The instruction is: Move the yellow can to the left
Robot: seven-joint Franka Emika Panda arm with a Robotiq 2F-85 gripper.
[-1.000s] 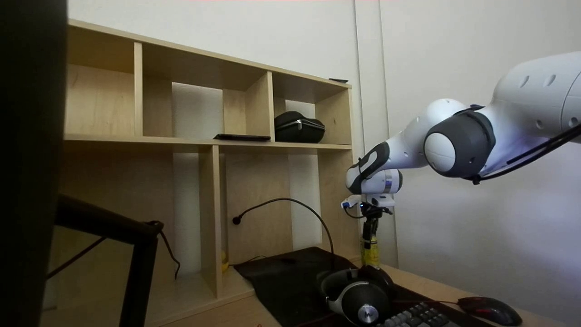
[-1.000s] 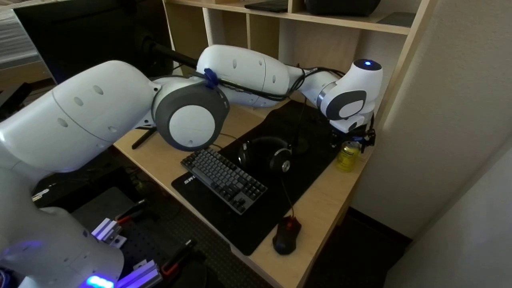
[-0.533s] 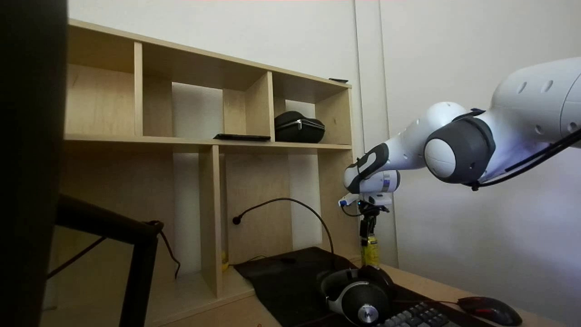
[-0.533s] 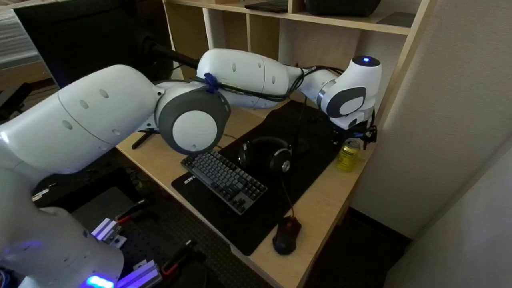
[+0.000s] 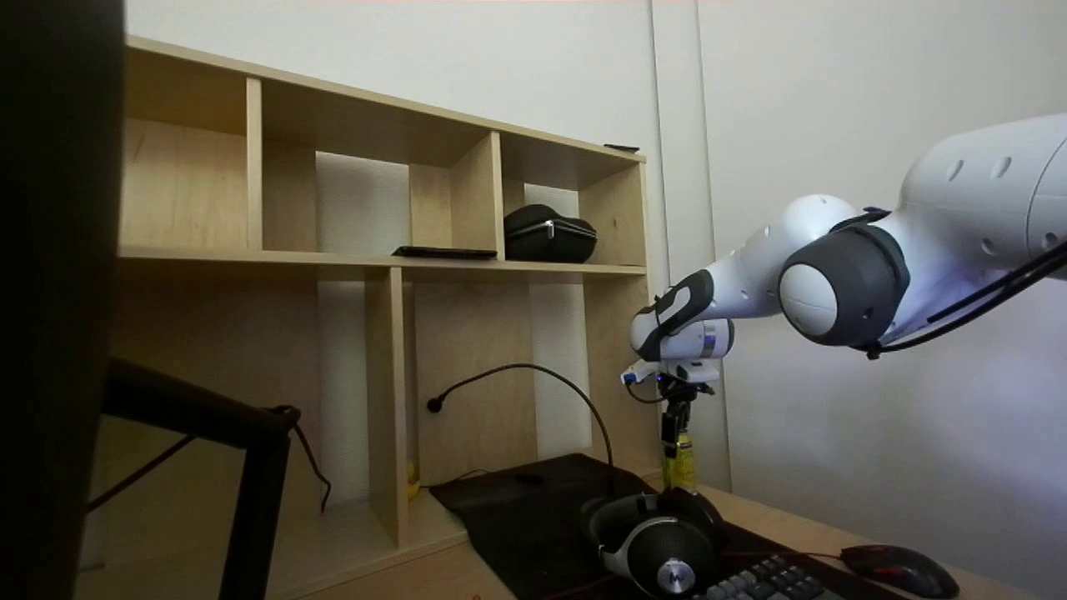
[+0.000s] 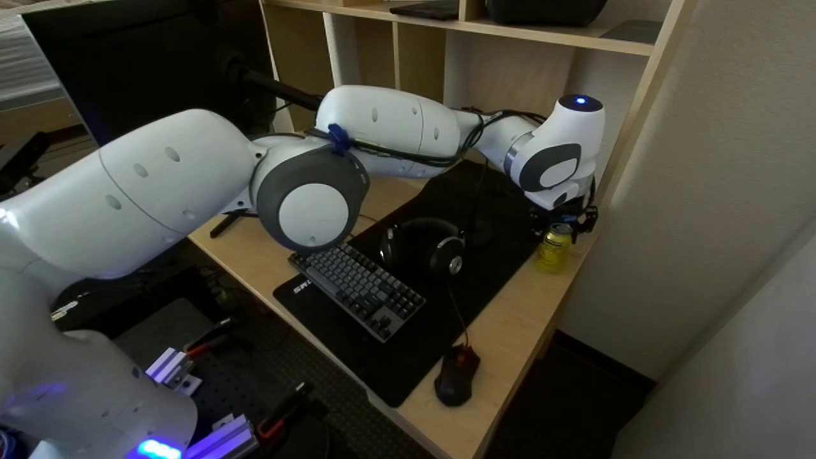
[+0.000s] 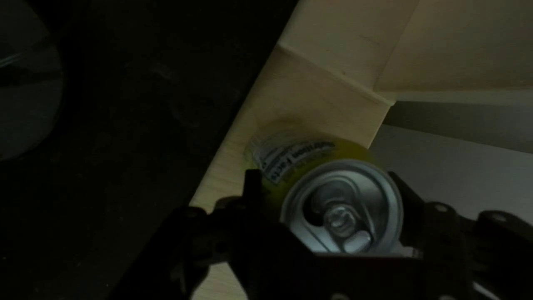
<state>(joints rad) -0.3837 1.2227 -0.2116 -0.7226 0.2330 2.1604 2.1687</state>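
A wooden shelf (image 5: 385, 350) lined the back of a desk (image 6: 510, 319), a white arm (image 6: 395, 121) outstretched above it. A black mat (image 6: 488, 274) covered much of the desk, bearing a keyboard (image 6: 357, 290) and headphones (image 6: 447, 256). The gripper (image 7: 325, 183) pointed down near the shelf's end, its fingers (image 7: 252, 185) apart. A mouse (image 6: 457, 376) lay just beside the mat. The yellow can (image 6: 553, 254) stood upright on bare wood between the mat and the desk's edge; in the wrist view its silver top sat between the fingers, though whether they touched the can could not be told, and "Nutrition Facts" was legible on its side.
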